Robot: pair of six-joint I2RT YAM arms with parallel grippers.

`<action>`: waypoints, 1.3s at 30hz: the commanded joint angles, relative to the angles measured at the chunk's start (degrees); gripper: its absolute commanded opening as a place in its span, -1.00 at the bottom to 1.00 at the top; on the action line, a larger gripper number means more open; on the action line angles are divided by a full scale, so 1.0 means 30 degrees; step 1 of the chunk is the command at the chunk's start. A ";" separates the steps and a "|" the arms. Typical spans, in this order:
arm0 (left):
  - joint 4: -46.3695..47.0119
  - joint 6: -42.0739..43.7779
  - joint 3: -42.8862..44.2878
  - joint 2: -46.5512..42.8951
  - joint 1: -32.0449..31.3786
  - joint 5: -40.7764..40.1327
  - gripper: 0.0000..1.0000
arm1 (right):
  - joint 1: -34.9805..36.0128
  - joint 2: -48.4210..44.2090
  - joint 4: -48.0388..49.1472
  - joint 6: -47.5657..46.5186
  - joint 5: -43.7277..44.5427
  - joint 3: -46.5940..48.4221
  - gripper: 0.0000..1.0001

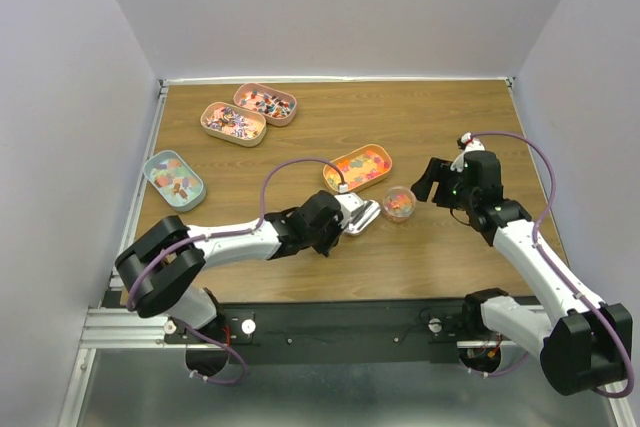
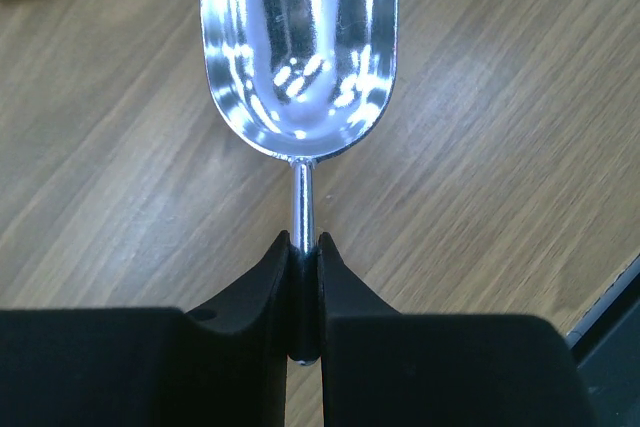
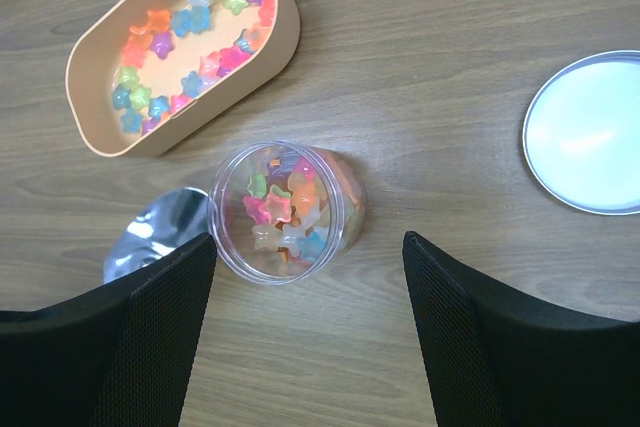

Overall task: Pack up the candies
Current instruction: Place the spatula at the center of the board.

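The candies were tiny star-shaped sweets, glossy and partly see-through, in orange, pink, yellow-green, blue and purple. A heap of them sat in a clear round plastic jar standing upright near the middle of the wooden table. More lay spread over the floor of a peach-coloured oval tin just beyond the jar, mostly orange from above. Further mixed sweets filled two pink oval tins at the far left corner and a pale blue oval tin by the left edge.

The left gripper had its jaws drawn narrow, pinching the thin handle of a silver metal scoop, whose shiny bowl pointed away from the fingers and lay just beside the jar on its left. The right gripper was on the jar's right with its jaws spread wide, holding nothing; from its wrist the jar showed between the two black fingers, touching neither. A white round lid lay flat on the wood, apart from the jar.
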 commanded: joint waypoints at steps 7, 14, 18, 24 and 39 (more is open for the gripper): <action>0.0145 0.0169 0.0326 0.0819 -0.0663 0.0328 -1.00 | -0.0093 0.0194 -0.0010 -0.0316 0.0228 0.0158 0.63; -0.0001 0.0169 0.0297 -0.0641 -0.0693 0.0328 -1.00 | -0.0093 0.0311 -0.0010 -0.0258 0.0082 0.0335 0.63; -0.0177 0.0169 0.0443 -0.1114 -0.0693 0.0328 -1.00 | -0.0122 0.0457 -0.0010 -0.0286 0.0024 0.0422 0.63; -0.0177 0.0169 0.0501 -0.0882 -0.0693 0.0328 -1.00 | -0.0093 0.0575 -0.0010 -0.0345 -0.0152 0.0452 0.63; -0.0528 0.0169 0.0444 -0.0732 -0.0751 0.0328 -1.00 | -0.0063 0.0984 0.1044 -0.0580 -0.7973 0.0071 0.61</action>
